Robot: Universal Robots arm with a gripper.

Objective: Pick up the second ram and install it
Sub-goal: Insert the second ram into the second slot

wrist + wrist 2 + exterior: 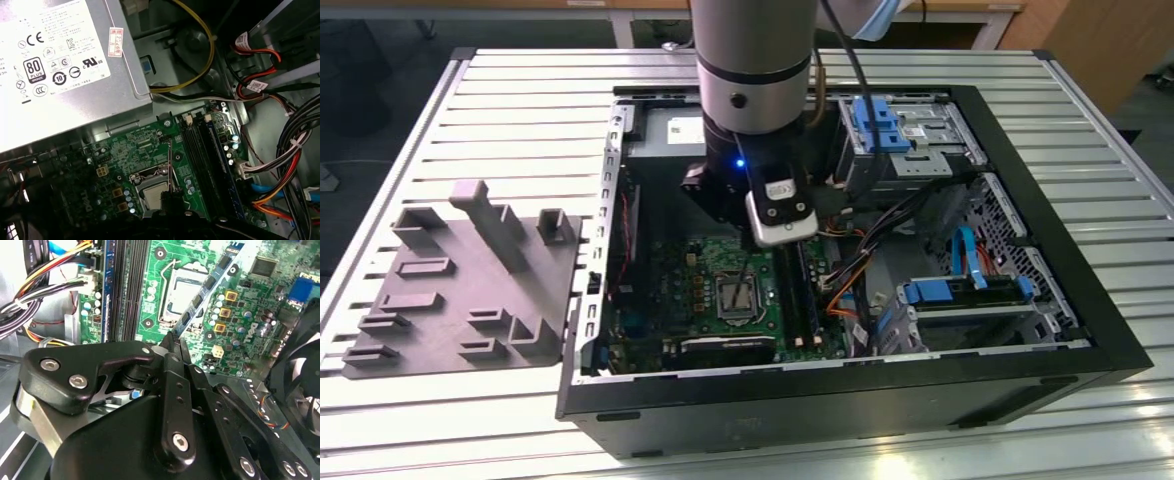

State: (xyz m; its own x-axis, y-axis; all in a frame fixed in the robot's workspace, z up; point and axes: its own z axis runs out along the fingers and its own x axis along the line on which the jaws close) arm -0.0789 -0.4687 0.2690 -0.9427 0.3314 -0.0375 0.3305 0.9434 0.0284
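One arm hangs inside the open PC case (1067, 370) on the slatted counter (520, 100), gripper (174, 340) over the green motherboard (235, 320). Jaws clamped together on the second ram (207, 287), held edge-on above the CPU socket (182, 295), beside the black memory slots (127, 285), not seated. Grey fixture tray (467, 290) sits outside the case at the exterior view's left.
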